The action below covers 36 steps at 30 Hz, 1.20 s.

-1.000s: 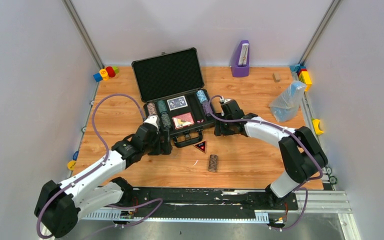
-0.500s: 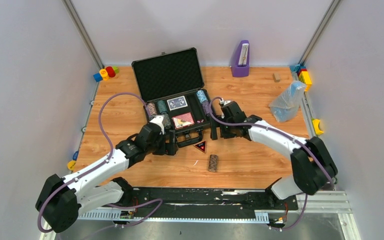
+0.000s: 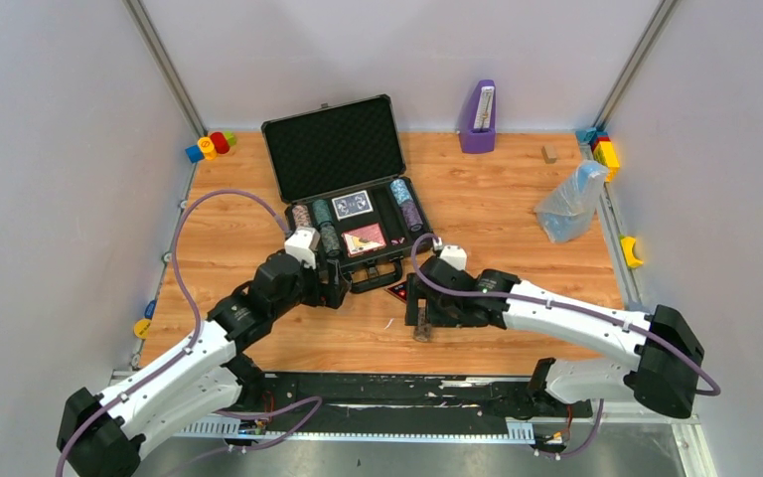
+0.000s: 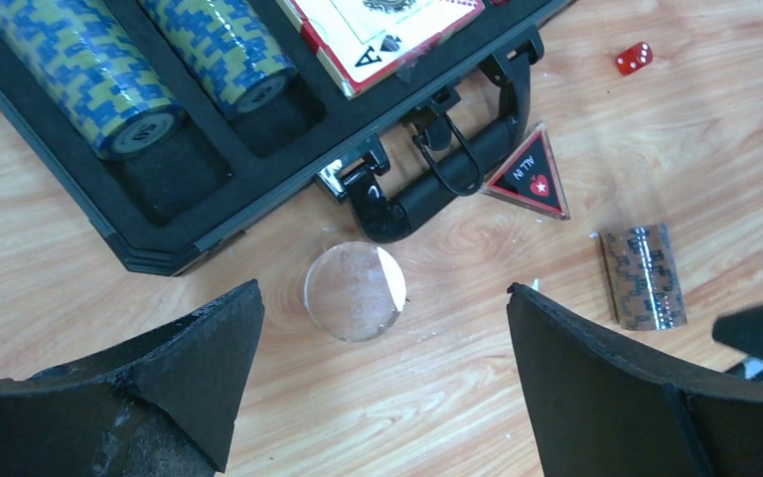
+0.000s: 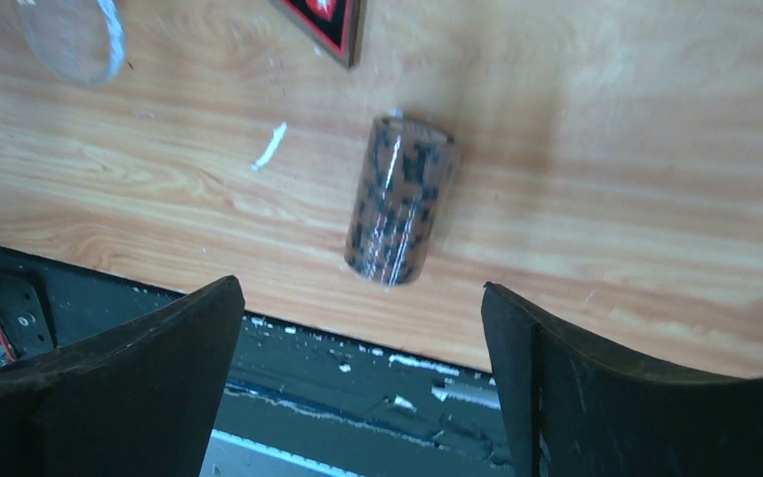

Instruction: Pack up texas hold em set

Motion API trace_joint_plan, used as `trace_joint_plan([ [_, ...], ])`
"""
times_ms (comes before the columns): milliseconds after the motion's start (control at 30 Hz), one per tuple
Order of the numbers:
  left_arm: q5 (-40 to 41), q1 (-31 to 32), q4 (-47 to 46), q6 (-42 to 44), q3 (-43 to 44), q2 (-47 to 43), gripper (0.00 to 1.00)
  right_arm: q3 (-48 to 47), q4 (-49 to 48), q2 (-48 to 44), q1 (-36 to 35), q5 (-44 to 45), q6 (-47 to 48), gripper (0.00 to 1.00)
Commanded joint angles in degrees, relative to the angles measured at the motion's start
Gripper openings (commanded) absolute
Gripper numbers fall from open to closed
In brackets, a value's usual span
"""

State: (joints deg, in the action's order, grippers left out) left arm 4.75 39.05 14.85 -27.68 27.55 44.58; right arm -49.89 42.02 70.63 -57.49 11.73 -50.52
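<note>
The black case (image 3: 333, 149) lies open at mid-table with chip stacks (image 3: 326, 231) and two card decks (image 3: 352, 205) in its foam base. A brown chip stack (image 3: 422, 326) lies on its side on the wood, also in the right wrist view (image 5: 400, 199). The triangular button (image 3: 397, 291) sits by the case handle (image 4: 437, 189). A red die (image 4: 634, 58) lies beyond it. My left gripper (image 3: 333, 283) is open and empty over a clear round disc (image 4: 355, 292). My right gripper (image 3: 414, 303) is open and empty just above the brown chip stack.
A purple upright holder (image 3: 479, 117) stands at the back. A crumpled plastic bag (image 3: 571, 199) lies at the right. Toy blocks sit in the back left corner (image 3: 211, 145) and the back right corner (image 3: 604, 149). The black base rail (image 3: 407, 388) runs just past the near table edge.
My right gripper has moved from the case's right side toward the near edge, over the brown chip stack. My left gripper has shifted slightly along the case front.
</note>
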Motion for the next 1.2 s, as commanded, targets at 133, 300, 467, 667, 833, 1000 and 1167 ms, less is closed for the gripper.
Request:
trace_joint_plan([
  [133, 4.24, 0.33, -5.19, 3.37, -4.58, -6.56, 1.00, -0.81, 6.07, 4.15, -7.34, 4.26, -16.27, 0.88],
  [300, 4.67, 0.33, -5.01, 3.14, -5.45, -8.99, 1.00, -0.46, 5.32, 7.44, -7.55, 3.52, -17.13, 0.83],
  [467, 4.88, 0.37, -4.52, 2.95, -5.38, -8.73, 1.00, 3.80, -2.73, 8.92, -7.54, -1.60, -15.86, 0.76],
  [667, 5.22, 0.33, -4.13, 2.69, -5.52, -9.50, 1.00, 4.54, -5.32, 10.57, -7.59, -2.80, -14.20, 0.55],
  [833, 5.09, 0.33, -4.21, 2.67, -5.58, -9.61, 1.00, 4.87, -5.36, 8.57, -7.54, -2.32, -12.98, 0.41],
  [1000, 5.43, 0.33, -3.89, 2.52, -5.52, -9.83, 1.00, 4.18, -5.07, 6.17, -7.41, -0.79, -10.01, 0.35],
  [1167, 5.40, 0.33, -3.95, 2.46, -5.74, -10.26, 1.00, 3.61, -4.42, 5.10, -6.38, 0.24, -8.63, 0.59],
])
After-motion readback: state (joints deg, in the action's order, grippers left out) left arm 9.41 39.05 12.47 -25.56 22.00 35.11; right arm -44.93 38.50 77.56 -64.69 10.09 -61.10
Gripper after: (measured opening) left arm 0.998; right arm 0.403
